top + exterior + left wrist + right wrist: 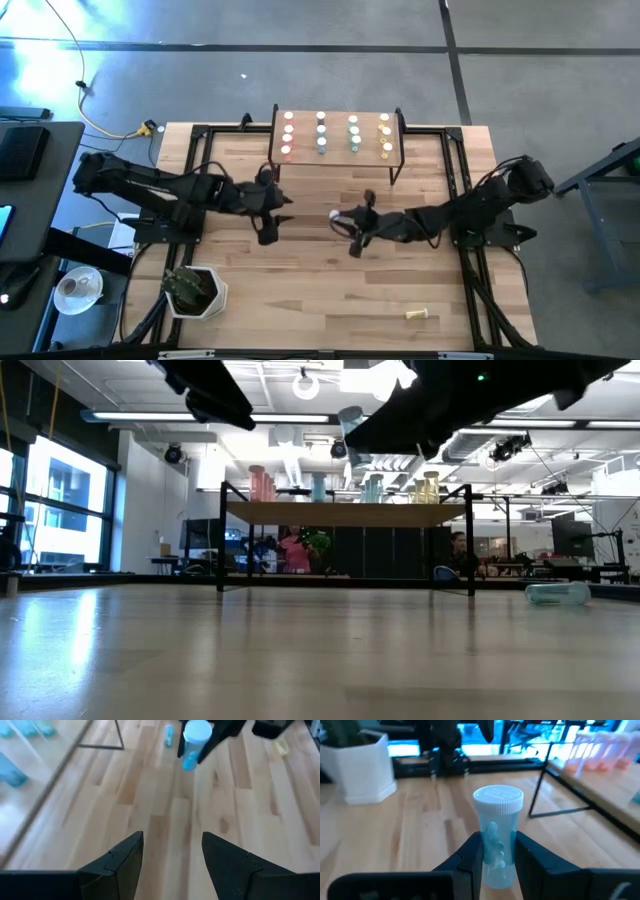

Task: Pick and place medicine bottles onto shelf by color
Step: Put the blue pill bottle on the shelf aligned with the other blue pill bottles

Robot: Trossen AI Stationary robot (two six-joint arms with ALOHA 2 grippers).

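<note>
You are looking down on a butcher-block table [300, 290], where the right gripper [495, 855] is clamping a pale blue bottle [496, 837] by its body, ribbed white cap up, near the table's middle and in front of the shelf [337, 160]. The left gripper [172, 852] is hovering just to the left, its dark fingers [122, 857] standing apart over bare planks. Capped bottles are standing in four rows on the narrow light-wood shelf: pink, blue, green, yellow. One yellow bottle [421, 316] is lying on its side near the table's front right edge. A white planter [196, 291] is sitting at the front left corner. Open wood is lying between the grippers and the front edge.
</note>
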